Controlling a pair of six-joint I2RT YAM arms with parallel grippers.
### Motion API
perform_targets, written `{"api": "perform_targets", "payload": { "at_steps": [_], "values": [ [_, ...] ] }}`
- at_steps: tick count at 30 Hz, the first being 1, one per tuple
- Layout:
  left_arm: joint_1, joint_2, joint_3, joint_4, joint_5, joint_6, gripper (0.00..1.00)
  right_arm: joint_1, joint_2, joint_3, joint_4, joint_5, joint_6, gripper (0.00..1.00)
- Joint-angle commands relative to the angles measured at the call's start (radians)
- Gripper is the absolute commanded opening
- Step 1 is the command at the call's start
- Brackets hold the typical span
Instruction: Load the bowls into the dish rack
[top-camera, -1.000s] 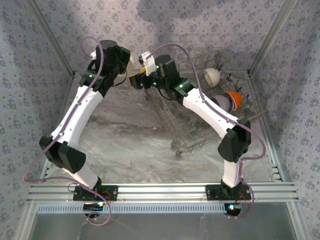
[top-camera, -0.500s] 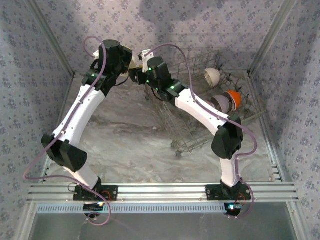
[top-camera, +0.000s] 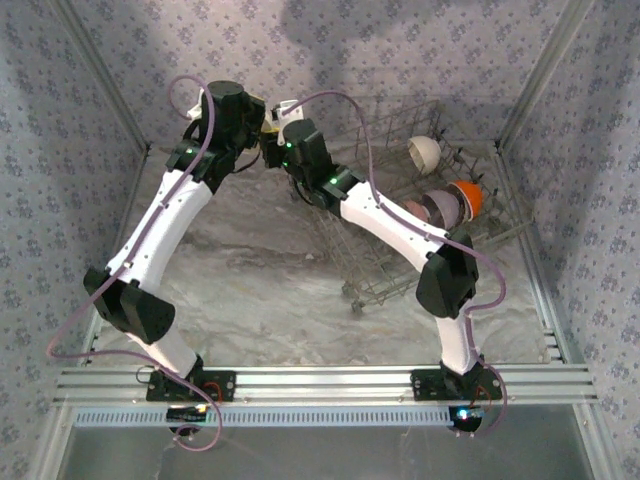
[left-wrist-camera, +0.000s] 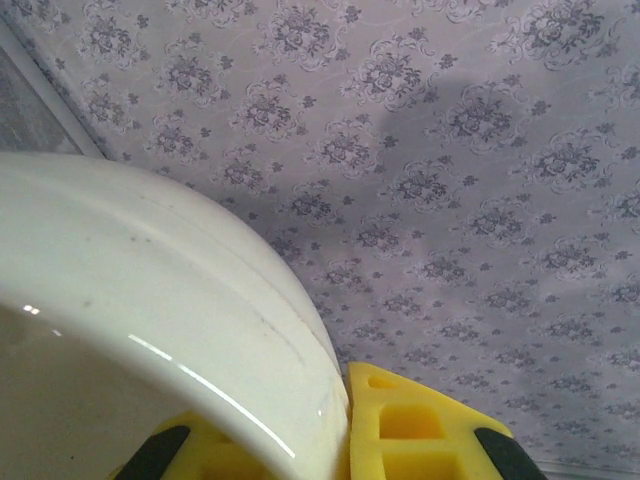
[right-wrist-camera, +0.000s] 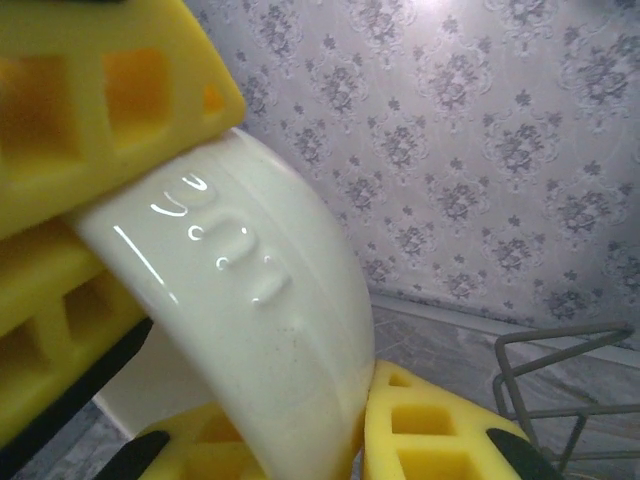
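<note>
My left gripper (left-wrist-camera: 300, 440) clamps the cream bowl (right-wrist-camera: 260, 330), up in the air between my two grippers. My right gripper (right-wrist-camera: 290, 440) straddles its wall; whether it is clamped I cannot tell. I should free left only once right holds.

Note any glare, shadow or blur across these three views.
Top external view: a broad shadow darkens the back wall. Left wrist view: thin glare streaks on the cream bowl, close to the lens. Right wrist view: small glints on the same bowl.

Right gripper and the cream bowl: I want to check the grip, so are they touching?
Touching. The right wrist view shows the wall of the cream bowl lying directly against a yellow finger of the right gripper, with no gap.
</note>
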Motion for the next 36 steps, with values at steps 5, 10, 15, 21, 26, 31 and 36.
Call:
{"api": "perform_targets", "payload": {
  "at_steps": [5, 10, 15, 21, 26, 31, 36],
  "values": [
    [-0.001, -0.022, 0.017, 0.016, 0.018, -0.043, 0.0, 0.015, 0.017, 0.027, 0.052, 0.104, -0.093, 0.0],
    [-0.001, -0.018, 0.017, 0.003, 0.026, -0.067, 0.08, 0.015, 0.029, 0.038, 0.059, 0.163, -0.112, 0.0],
    [-0.003, -0.014, 0.016, 0.02, 0.051, -0.071, 0.23, 0.012, 0.044, 0.07, 0.045, 0.193, -0.119, 0.0],
    [-0.003, -0.001, 0.016, 0.054, 0.129, -0.067, 0.41, -0.009, 0.061, 0.129, -0.019, 0.219, -0.09, 0.0],
    [-0.005, -0.004, 0.009, 0.074, 0.169, -0.048, 0.55, -0.04, 0.075, 0.193, -0.083, 0.243, -0.075, 0.0],
    [0.005, -0.029, -0.01, 0.115, 0.183, 0.002, 0.64, -0.083, 0.071, 0.244, -0.145, 0.258, -0.074, 0.0],
    [0.023, -0.065, -0.051, 0.168, 0.197, 0.091, 0.65, -0.145, 0.045, 0.277, -0.211, 0.259, -0.052, 0.0]
  ]
}}
